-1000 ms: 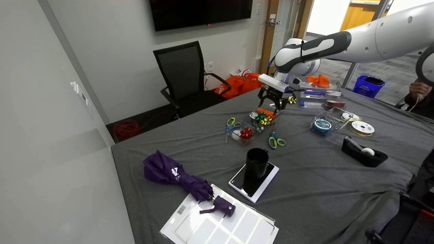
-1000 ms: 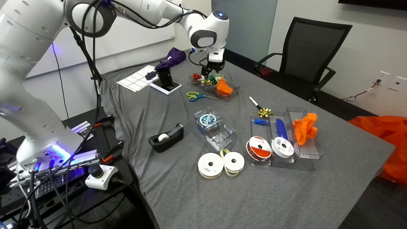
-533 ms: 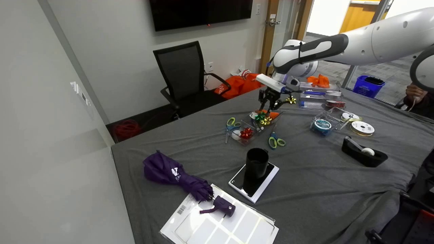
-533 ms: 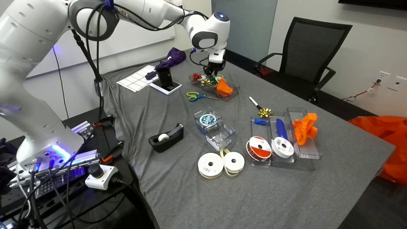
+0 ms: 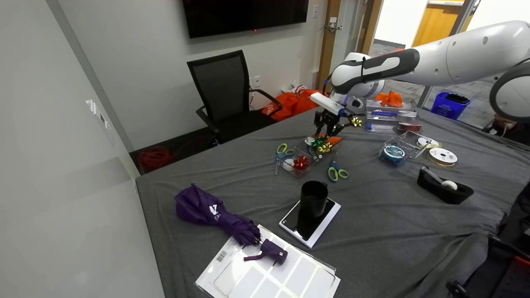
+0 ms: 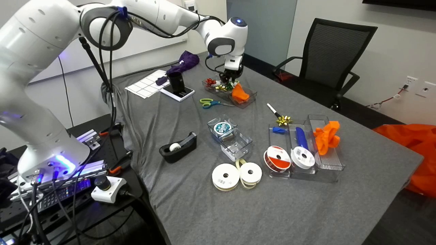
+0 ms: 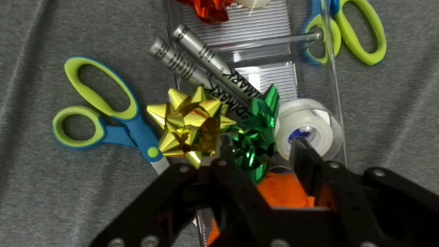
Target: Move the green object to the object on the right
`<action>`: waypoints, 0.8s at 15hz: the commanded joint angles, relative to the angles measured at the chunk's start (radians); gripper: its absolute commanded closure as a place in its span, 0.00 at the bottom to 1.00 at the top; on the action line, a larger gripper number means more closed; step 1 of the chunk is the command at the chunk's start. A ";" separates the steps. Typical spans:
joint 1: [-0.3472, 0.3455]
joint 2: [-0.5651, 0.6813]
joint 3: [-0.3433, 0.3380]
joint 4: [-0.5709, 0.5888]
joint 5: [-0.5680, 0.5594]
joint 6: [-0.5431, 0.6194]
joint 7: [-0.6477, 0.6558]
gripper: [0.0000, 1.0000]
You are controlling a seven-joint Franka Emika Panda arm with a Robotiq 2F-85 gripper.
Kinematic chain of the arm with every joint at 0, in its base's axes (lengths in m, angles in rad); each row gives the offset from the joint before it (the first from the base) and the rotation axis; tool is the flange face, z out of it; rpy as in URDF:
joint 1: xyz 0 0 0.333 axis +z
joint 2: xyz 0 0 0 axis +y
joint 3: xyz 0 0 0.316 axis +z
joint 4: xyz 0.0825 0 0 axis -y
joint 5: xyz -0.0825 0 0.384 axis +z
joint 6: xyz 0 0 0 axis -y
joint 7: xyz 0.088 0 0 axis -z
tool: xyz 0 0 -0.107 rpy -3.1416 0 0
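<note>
Holds the gripper (image 7: 264, 147) with fingers (image 7: 307, 161) parted in the wrist view, straddling the green bow (image 7: 253, 137); cannot tell whether touching it. Shows most of the green bow (image 6: 230, 87) below them in an exterior view. Has a gold bow (image 7: 190, 123) just outside one fingertip, a tape roll (image 7: 310, 115) by the other, an orange piece (image 7: 284, 192) farther back between them. Makes lettering on silver markers (image 7: 217, 63), ahead of the tips, plain only from the wrist. Has scissors (image 7: 142, 132) past the gold bow, then a red bow (image 7: 212, 10) farther ahead in the clear tray (image 7: 269, 24). Shows only in both exterior views, well apart from the fingers, a black cup (image 5: 314, 198), a tape dispenser (image 6: 177, 149), ribbon spools (image 6: 219, 172) and a purple umbrella (image 5: 198, 207). Shows a blue bin (image 5: 449, 106), farthest off, only in an exterior view.
</note>
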 commanded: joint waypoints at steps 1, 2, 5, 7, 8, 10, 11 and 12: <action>-0.002 0.050 0.002 0.065 -0.009 0.002 0.021 0.81; -0.002 0.058 0.002 0.072 -0.010 0.000 0.022 0.90; -0.004 0.058 0.001 0.079 -0.014 -0.020 0.031 1.00; -0.009 0.025 0.001 0.050 -0.017 -0.034 0.021 1.00; -0.011 -0.005 -0.003 0.024 -0.025 -0.043 0.012 0.99; -0.018 -0.048 -0.004 -0.009 -0.034 -0.039 -0.017 0.99; -0.025 -0.067 0.000 -0.020 -0.033 -0.035 -0.033 0.99; -0.034 -0.090 0.005 -0.031 -0.031 -0.036 -0.052 0.99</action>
